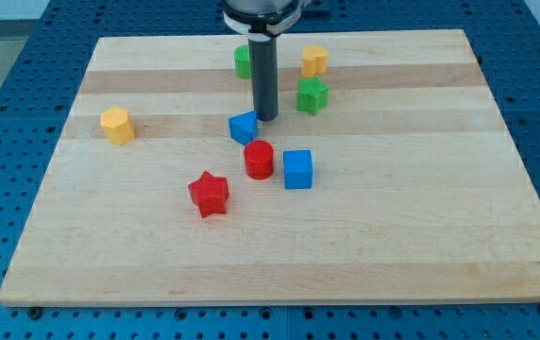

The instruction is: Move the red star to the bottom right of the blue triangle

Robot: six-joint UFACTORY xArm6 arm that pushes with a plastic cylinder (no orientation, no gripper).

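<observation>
On board (421, 236): my tip (267, 119) beside blue triangle (243, 127).

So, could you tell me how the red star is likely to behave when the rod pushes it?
The red star looks rigid and squat, so it will probably slide flat rather than tip. Its points may make it rotate if my tip meets one off-centre. The wooden board looks smooth, so it should glide easily.
</observation>
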